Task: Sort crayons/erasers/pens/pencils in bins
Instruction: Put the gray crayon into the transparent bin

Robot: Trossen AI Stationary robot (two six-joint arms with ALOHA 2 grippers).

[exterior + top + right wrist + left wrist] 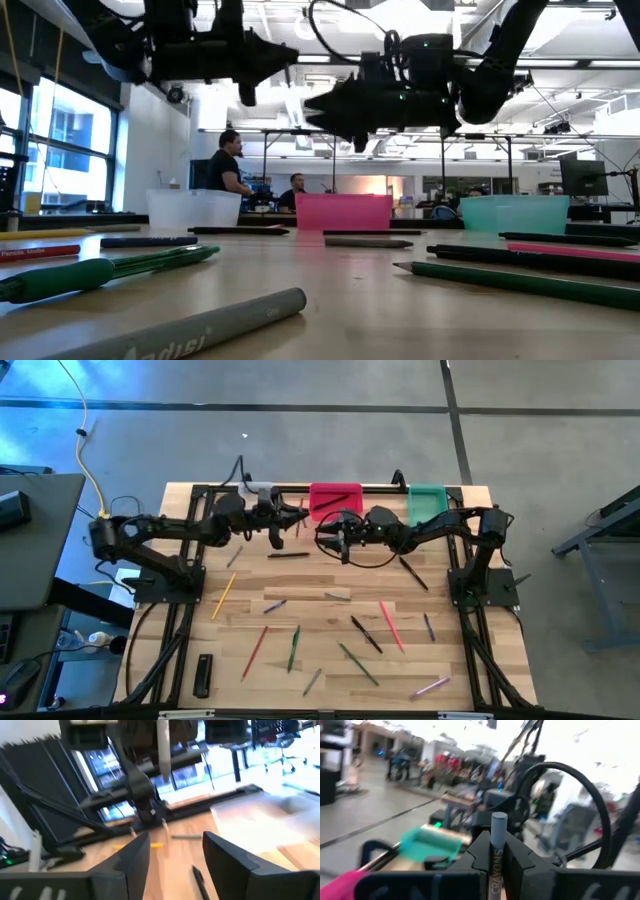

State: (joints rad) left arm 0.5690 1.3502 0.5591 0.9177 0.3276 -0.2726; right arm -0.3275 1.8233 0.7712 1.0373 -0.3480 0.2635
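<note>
My left gripper (297, 515) hovers over the far part of the table, between the clear bin (262, 495) and the pink-red bin (335, 500). It is shut on a grey crayon (497, 827). My right gripper (325, 538) stands open just to its right, level and facing it, with nothing between its fingers (172, 852). From there the crayon (162, 750) shows in the left gripper's fingers, farther off. The green bin (427, 503) stands at the far right. Several loose sticks lie flat on the wood, among them a yellow one (222, 596) and a pink one (391, 625). My left gripper pinches the grey crayon by its printed wrapper (496, 865) between its two fingers. The fingers lie level and point toward the table's right. One blunt end of the crayon (498, 817) sticks out past the fingertips. The crayon is lifted clear of the table.
A flat black bar (203, 675) lies near the front left. Red (255, 652), green (294, 647), black (366, 634) and purple (429, 627) sticks are scattered over the middle and front. A black cable loop (350, 555) arches above the right gripper. People sit in the room behind.
</note>
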